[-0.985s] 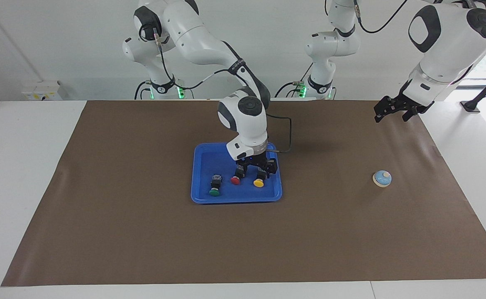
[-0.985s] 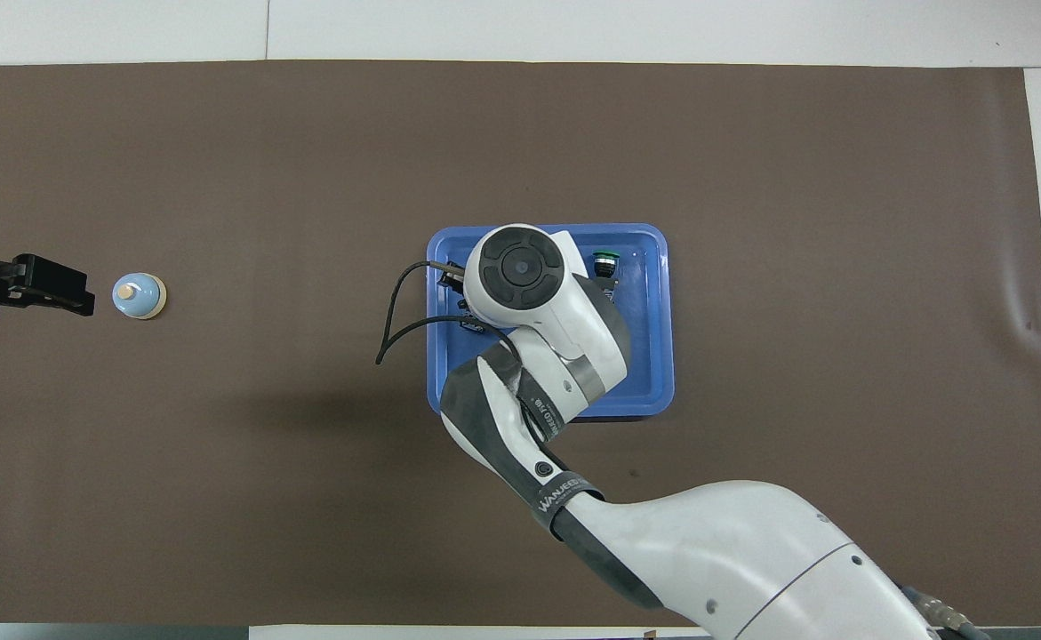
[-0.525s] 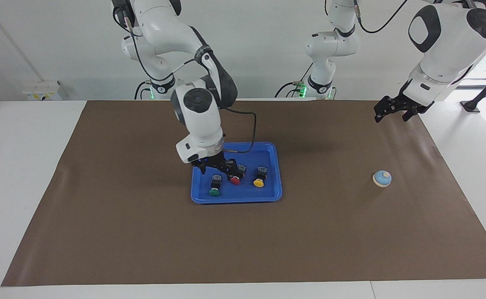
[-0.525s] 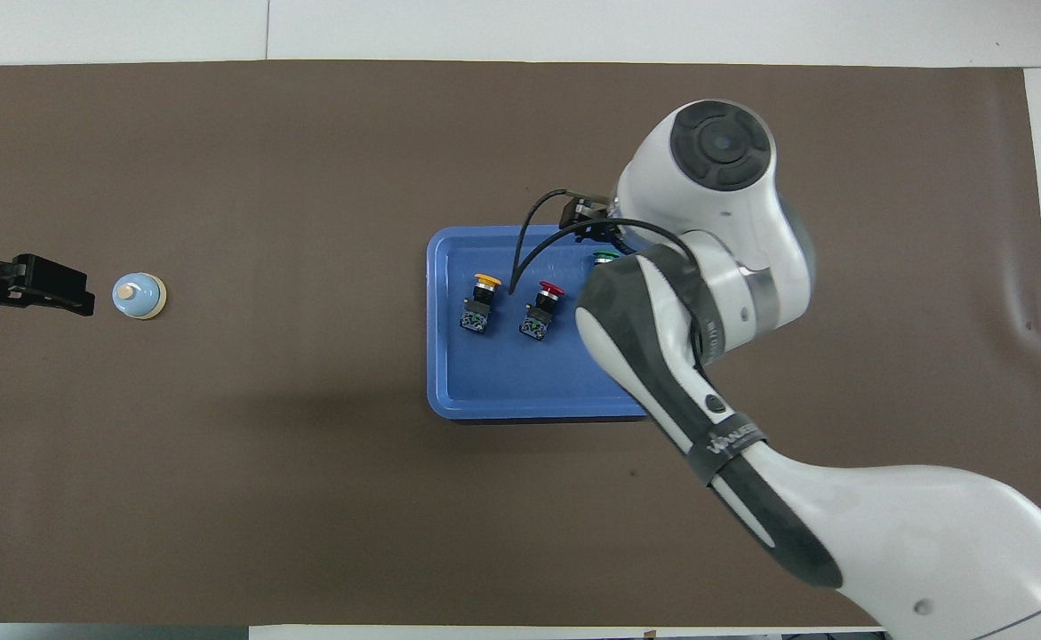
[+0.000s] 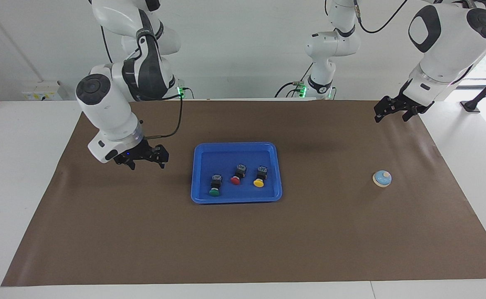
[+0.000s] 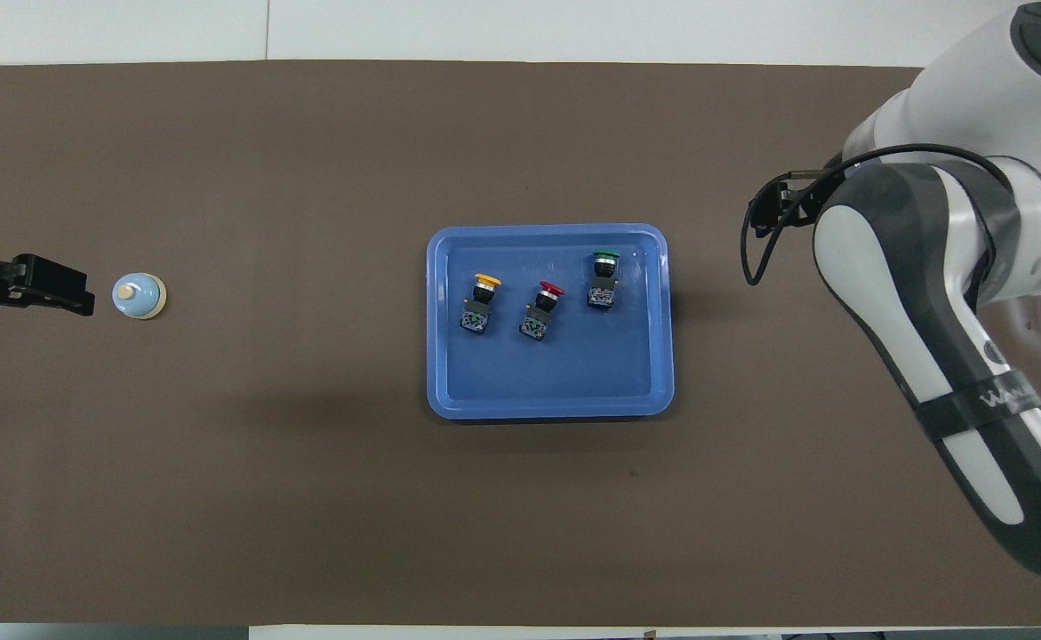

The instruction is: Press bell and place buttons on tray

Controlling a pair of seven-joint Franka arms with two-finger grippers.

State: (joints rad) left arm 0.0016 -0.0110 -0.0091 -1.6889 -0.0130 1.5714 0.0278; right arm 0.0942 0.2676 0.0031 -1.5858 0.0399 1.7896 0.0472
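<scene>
A white worktop (image 5: 18,174) is covered almost wholly by a large brown mat (image 5: 243,241), with bare white strips showing at each end. A blue tray (image 5: 199,195) with a raised rim sits on the mat near its middle. A small light-blue bell (image 5: 382,178) with a cream knob stands on the mat toward the left arm's end of the worktop, well apart from the tray. The mat has slight creases near both ends.
</scene>
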